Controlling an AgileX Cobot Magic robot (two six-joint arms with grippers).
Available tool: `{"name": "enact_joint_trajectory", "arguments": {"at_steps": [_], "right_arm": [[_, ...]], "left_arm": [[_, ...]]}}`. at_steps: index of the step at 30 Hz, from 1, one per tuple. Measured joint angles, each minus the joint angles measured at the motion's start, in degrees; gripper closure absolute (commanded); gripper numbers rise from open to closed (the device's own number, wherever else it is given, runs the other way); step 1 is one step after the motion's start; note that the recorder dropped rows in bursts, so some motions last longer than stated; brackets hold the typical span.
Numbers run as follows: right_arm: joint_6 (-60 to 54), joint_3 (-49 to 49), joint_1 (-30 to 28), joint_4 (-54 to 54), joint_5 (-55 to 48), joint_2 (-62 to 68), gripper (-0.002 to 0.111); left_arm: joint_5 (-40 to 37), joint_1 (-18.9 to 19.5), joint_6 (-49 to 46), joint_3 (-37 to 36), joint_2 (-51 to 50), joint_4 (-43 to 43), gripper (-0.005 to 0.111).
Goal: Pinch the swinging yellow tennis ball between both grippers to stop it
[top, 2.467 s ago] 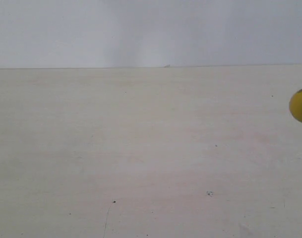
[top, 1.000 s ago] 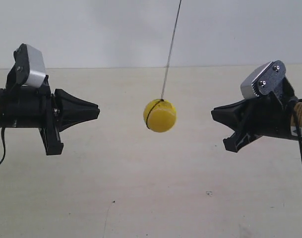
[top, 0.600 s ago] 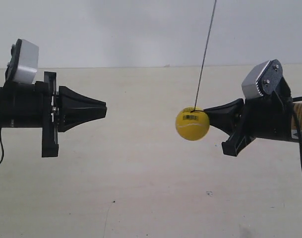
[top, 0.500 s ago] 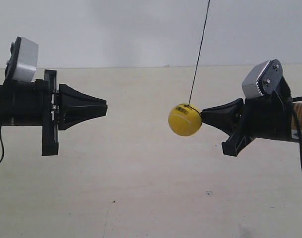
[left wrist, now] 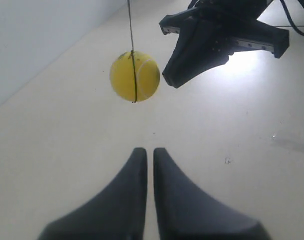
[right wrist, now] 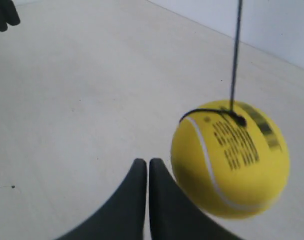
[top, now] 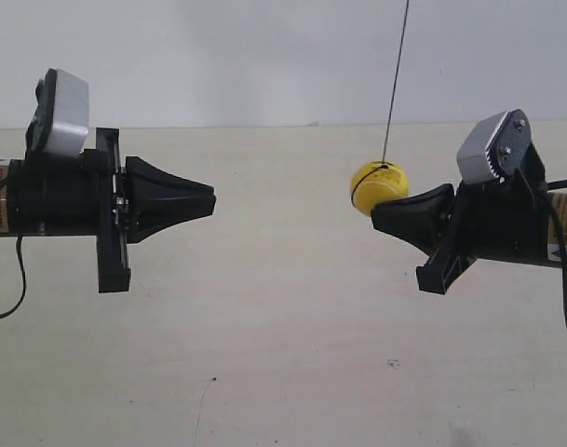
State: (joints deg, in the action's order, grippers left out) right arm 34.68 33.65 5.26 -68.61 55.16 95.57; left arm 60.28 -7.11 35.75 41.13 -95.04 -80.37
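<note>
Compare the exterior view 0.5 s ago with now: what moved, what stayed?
The yellow tennis ball rose and swung toward the exterior view's right, beside the right tool. The left tool advanced toward it. The right tool barely moved; both tools remain shut, nothing pinched.

Open air runs between the left gripper point(top: 211, 197) and the right gripper point(top: 374, 217), above the table point(top: 283, 335). The yellow tennis ball point(top: 379, 187) on its string point(top: 396, 74) hangs in that lane, seemingly just beside the right tip and well apart from the left.
</note>
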Motion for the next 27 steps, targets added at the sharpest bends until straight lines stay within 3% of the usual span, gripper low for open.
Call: {"name": "enact_joint_trajectory", "arguments": {"at_steps": [15,27], "right_arm": [[-1.5,0.0,0.0,0.5,-8.4,0.0,0.108],[-1.6,0.0,0.0,0.5,-14.5,0.0,0.108]], "left_arm": [[0.2,0.0,0.1,4.1,-8.6,0.0,0.102],[1.0,0.0,0.1,5.4,-8.7,0.1,0.102]]}}
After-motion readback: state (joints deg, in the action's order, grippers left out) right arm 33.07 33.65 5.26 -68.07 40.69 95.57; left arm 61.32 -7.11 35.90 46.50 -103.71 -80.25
